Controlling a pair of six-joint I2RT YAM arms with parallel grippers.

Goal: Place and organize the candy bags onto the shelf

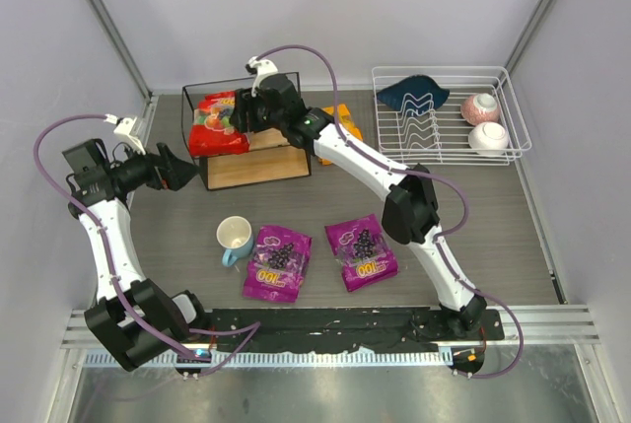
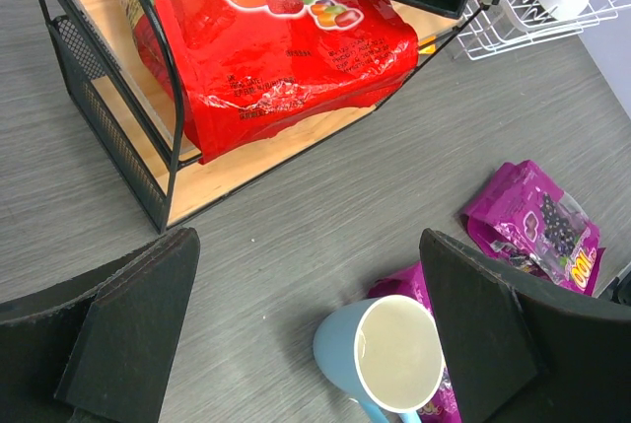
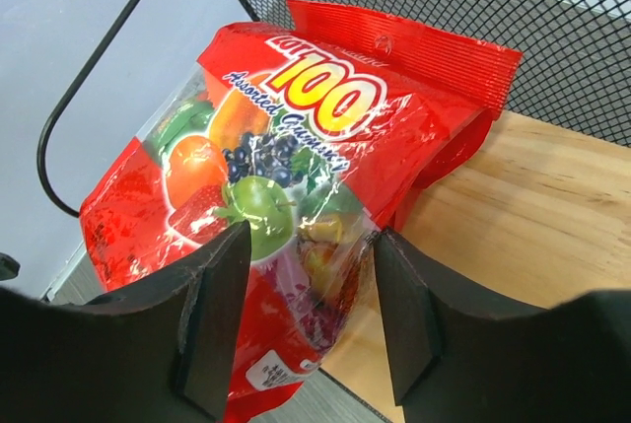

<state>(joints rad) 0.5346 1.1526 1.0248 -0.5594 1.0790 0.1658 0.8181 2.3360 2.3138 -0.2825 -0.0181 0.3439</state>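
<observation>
- Right hand [image 3: 313, 236] is in at the shelf [image 1: 258, 169]. Its fingers stand partway apart over the front of the red bag [image 3: 266, 147], and I can't tell whether they pinch it or only straddle it.
- The red bag leans on the wooden board at the shelf's 9 o'clock end, with black mesh behind it and a curved wire of the frame arching past its side.
- Left hand [image 2: 308, 241] hangs just off the shelf's 9 o'clock end with its fingers spread wide, pointing towards the shelf.
- The orange bag [image 1: 345, 117] lies on the bench [image 1: 177, 236] just beside the shelf at 3 o'clock. The right arm crosses over it and hides most of it.
- At 6 o'clock from the shelf, well apart from it, a purple bag [image 1: 278, 263] lies flat, with the second purple bag [image 1: 362, 251] near it at 3 o'clock.
- A blue mug [image 1: 235, 236] stands upright at 10 o'clock of the first purple bag, tight against it.
- Further out at 3 o'clock is a white dish rack [image 1: 444, 157] holding a dark blue cloth [image 1: 412, 94] and two bowls [image 1: 480, 107] [image 1: 489, 137].
- The red bag carries a big yellow "100" above a script line starting "Assorted", over pictured fruit; the print on its back is too small to read. Both purple ones show "100" beneath dark berries.
</observation>
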